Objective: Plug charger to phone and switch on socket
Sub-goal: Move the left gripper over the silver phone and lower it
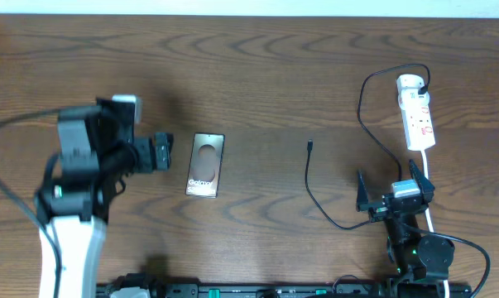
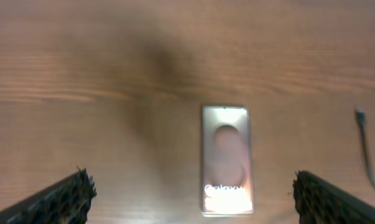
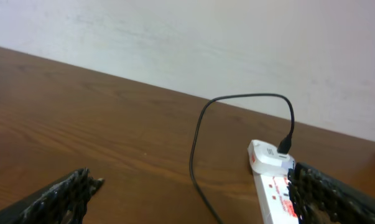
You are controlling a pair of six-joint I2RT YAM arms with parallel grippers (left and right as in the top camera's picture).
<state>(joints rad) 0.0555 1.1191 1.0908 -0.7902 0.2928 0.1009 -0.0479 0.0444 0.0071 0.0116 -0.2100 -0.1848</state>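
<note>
The phone (image 1: 206, 164) lies flat on the table left of centre, lettering end towards the front. It also shows in the left wrist view (image 2: 227, 158). My left gripper (image 1: 165, 153) is open and empty just left of the phone; in its wrist view the gripper (image 2: 192, 200) has the phone's near end between its spread fingers. The charger cable (image 1: 315, 194) ends in a small plug tip (image 1: 310, 146) lying loose on the table, also visible in the left wrist view (image 2: 360, 114). The white socket strip (image 1: 417, 112) lies at the far right. My right gripper (image 1: 390, 180) is open and empty, in front of the strip (image 3: 274, 186).
The charger's other end is plugged into the strip's far end (image 1: 423, 85), and its cable loops out to the left (image 3: 199, 143). The strip's white cord (image 1: 429, 186) runs towards the front past the right arm. A pale wall (image 3: 206, 37) stands behind the table.
</note>
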